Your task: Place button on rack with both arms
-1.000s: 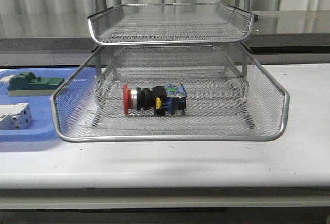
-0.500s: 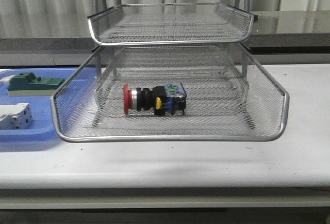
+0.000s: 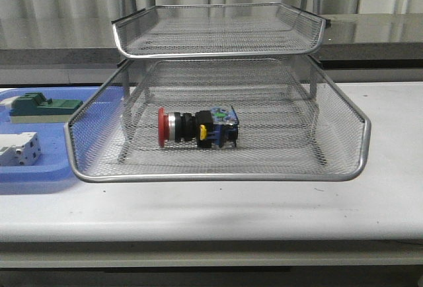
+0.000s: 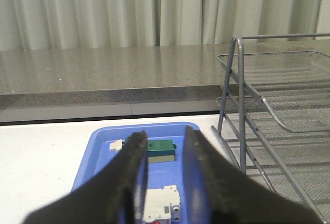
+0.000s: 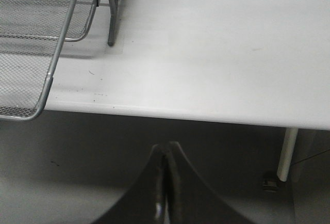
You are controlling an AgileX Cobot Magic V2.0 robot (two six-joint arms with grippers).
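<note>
The button (image 3: 197, 127) lies on its side in the lower tier of the silver wire-mesh rack (image 3: 218, 176), red head to the left. Neither arm shows in the front view. In the left wrist view my left gripper (image 4: 165, 146) is open with nothing between its fingers, hovering over the blue tray (image 4: 98, 154) to the rack's (image 4: 278, 115) left. In the right wrist view my right gripper (image 5: 166, 154) is shut with nothing in it, off the table's front edge (image 5: 180, 113), near the rack's (image 5: 46, 90) right front corner.
The blue tray (image 3: 33, 171) at the left holds a green block (image 3: 43, 107) and a white terminal block (image 3: 18, 149); both also show in the left wrist view, the green block (image 4: 161, 150) and the white block (image 4: 162, 211). A grey counter (image 3: 370, 32) runs behind.
</note>
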